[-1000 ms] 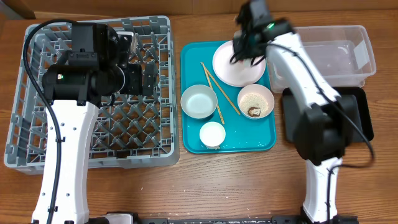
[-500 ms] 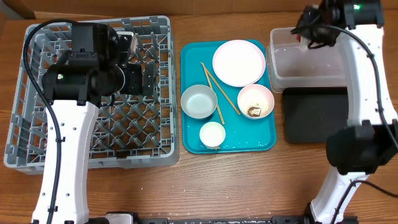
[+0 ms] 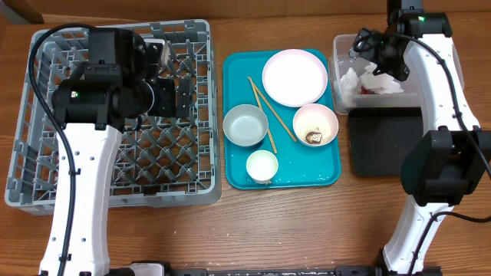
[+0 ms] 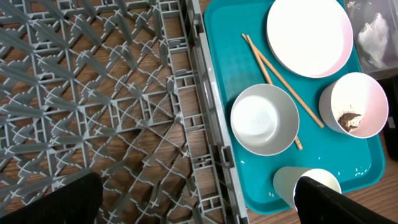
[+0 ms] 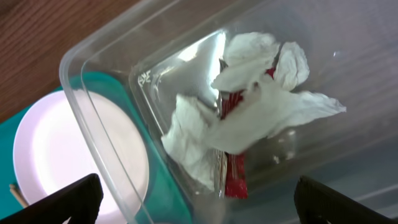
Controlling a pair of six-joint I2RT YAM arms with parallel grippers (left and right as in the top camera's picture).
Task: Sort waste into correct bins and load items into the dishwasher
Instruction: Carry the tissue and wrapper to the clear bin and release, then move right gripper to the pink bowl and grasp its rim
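Mark (image 5: 144, 79) on clear tub (image 5: 354, 56), seemingly illegible

Pictured: two arms (image 3: 84, 153) (image 3: 445, 84), one rack (image 3: 115, 201), one teal tray (image 3: 238, 69), one plate (image 3: 294, 77), two bowls (image 3: 245, 125) (image 3: 315, 124), one cup (image 3: 261, 165), two chopsticks (image 3: 272, 110), one tub (image 3: 335, 46), one black tray (image 3: 380, 146), and crumpled wrappers (image 3: 357, 80) too tangled to count.

Dish rack (image 3: 23, 153) sits on the left of the table (image 3: 307, 222). Just right of it is the serving tray (image 3: 238, 175), carrying the lot: plate (image 3: 294, 77) in the far right corner, chopsticks (image 3: 268, 115) slanting left of it and running between the two bowls. The empty bowl (image 3: 245, 125) lies left, the bowl with the food lump (image 3: 315, 123) right, and the cup (image 3: 261, 165) nearest. Right of that tray is the tub (image 3: 336, 57), with wrappers (image 3: 360, 80) inside at its left end, and the shallow tray (image 3: 383, 142) just in front.
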